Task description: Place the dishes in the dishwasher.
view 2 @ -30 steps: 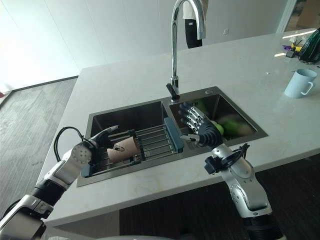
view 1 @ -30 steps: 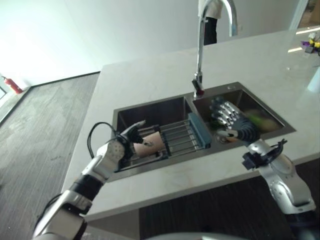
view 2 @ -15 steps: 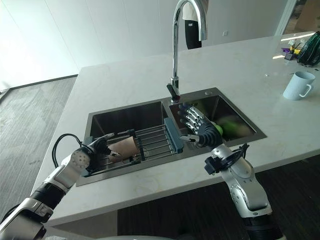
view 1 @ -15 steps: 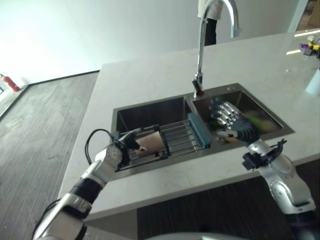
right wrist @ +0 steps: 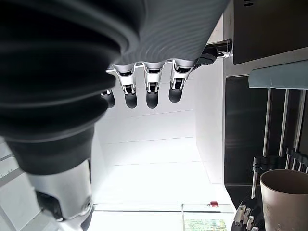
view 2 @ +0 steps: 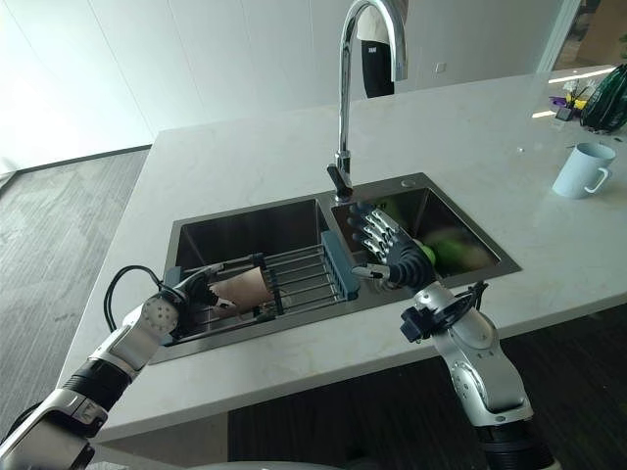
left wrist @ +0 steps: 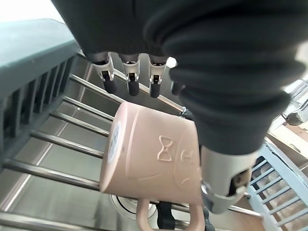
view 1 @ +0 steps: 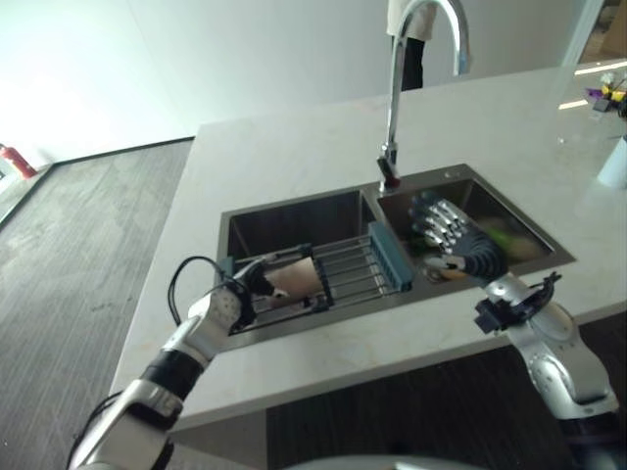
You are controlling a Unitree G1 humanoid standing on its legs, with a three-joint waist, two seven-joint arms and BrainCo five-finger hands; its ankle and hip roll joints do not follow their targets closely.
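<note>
Left hand [view 2: 181,294], lower left of the right eye view, reaches into the left basin at the near end of the wire rack [view 2: 299,274]. Left wrist view: fingers [left wrist: 129,79] straight and spread above the pink mug [left wrist: 154,161], thumb alongside its wall; nothing curled round it yet, so hand open, hovering close or just touching.

The mug lies on its side on the rack bars, handle toward the lower edge of the wrist view.

Step in hand, by my reading: getting a grasp on the mug. To do it well, bring fingers over the far wall and thumb onto the near one, then close before lifting. A round body on bars may roll, and the handle could catch between bars, so lift straight up.

Centre: tall faucet [view 2: 345,88] stands behind the divider of the sink [view 2: 245,211]; its spout curves toward the right basin, clear of the lift path.

Right of centre: right hand [view 2: 392,250] held over the right basin, fingers extended, holding nothing. Something green [view 2: 456,253] sits in that basin, kind unclear.

Far right: white mug [view 2: 575,168] on the countertop [view 2: 245,157], well apart.
</note>
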